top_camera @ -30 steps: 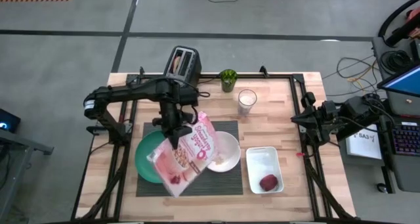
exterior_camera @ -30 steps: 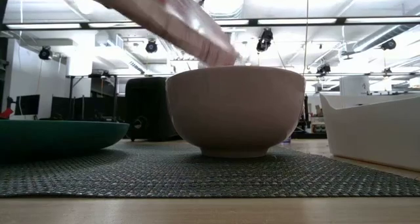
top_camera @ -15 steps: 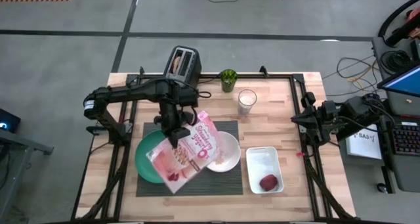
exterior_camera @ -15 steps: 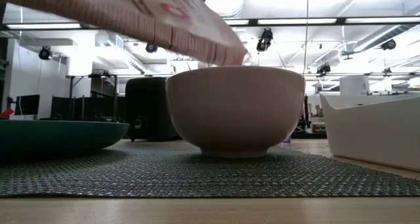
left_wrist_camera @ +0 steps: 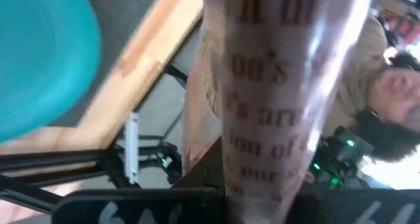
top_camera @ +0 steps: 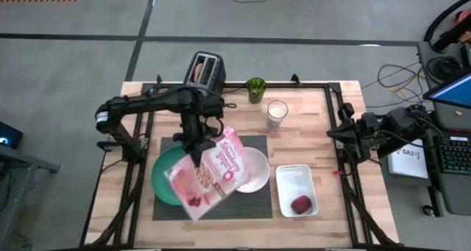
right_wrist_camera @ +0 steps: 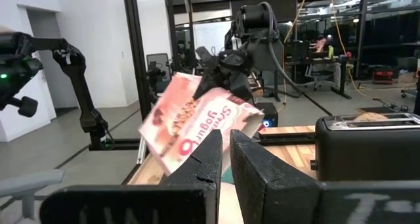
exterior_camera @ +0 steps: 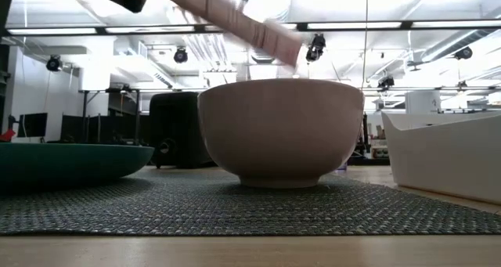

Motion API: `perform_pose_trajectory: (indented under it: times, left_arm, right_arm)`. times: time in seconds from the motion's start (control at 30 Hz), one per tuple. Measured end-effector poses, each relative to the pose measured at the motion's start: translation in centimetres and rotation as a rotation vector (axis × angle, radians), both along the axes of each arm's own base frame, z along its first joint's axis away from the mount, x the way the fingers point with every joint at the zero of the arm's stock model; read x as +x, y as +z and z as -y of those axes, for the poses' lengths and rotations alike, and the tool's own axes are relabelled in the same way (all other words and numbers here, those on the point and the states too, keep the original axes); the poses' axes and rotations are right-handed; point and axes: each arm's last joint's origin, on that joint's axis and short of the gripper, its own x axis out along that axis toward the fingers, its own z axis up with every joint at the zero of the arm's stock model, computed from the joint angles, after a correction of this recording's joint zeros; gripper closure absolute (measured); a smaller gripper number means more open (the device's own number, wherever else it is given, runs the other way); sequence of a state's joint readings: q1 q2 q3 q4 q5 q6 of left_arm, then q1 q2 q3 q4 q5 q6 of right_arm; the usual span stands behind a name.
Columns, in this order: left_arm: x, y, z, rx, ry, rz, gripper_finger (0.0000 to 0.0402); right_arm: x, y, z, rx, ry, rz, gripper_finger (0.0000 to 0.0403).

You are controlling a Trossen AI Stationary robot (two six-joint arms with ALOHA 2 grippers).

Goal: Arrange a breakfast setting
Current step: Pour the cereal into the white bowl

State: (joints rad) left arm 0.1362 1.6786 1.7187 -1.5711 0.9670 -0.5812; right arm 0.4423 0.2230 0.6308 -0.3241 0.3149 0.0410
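Pink cereal box (top_camera: 211, 171) hangs tipped in the air over the middle of the table, squeezed in the left gripper (top_camera: 200, 149). Its long side slants from above the green plate (top_camera: 163, 179) down toward the white bowl (top_camera: 251, 170), with the low end just over the bowl's rim. The right gripper (right_wrist_camera: 225, 159) waits by the right edge, fingers nearly closed on nothing. I can read "yogur" on the box.

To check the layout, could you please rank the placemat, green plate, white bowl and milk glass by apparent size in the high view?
1. placemat
2. green plate
3. white bowl
4. milk glass

The cereal box hides part of the plate and bowl.
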Motion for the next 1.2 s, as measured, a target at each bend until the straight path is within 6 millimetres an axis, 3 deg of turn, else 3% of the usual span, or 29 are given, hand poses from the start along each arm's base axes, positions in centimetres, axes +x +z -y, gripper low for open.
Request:
perform_pose_trajectory:
  times: [0.1,0.27,0.63,1.2]
  left_arm:
    - [-0.2,0.1,-0.3,0.049,0.028,-0.023,0.0402]
    - [0.4,-1.1,0.9,-0.051,-0.014,-0.058,0.0402]
    - [-0.2,-0.5,-0.4,-0.044,0.037,-0.049,0.0402]
    - [-0.2,-0.5,-0.1,0.014,-0.02,0.013,0.0402]
  right_arm:
    - [0.0,0.0,0.0,0.001,0.0,0.0,0.038]
    - [0.0,0.0,0.0,0.002,0.0,0.001,0.038]
    - [0.0,0.0,0.0,0.004,0.0,0.0,0.038]
    - [0.0,0.0,0.0,0.003,0.0,-0.001,0.038]
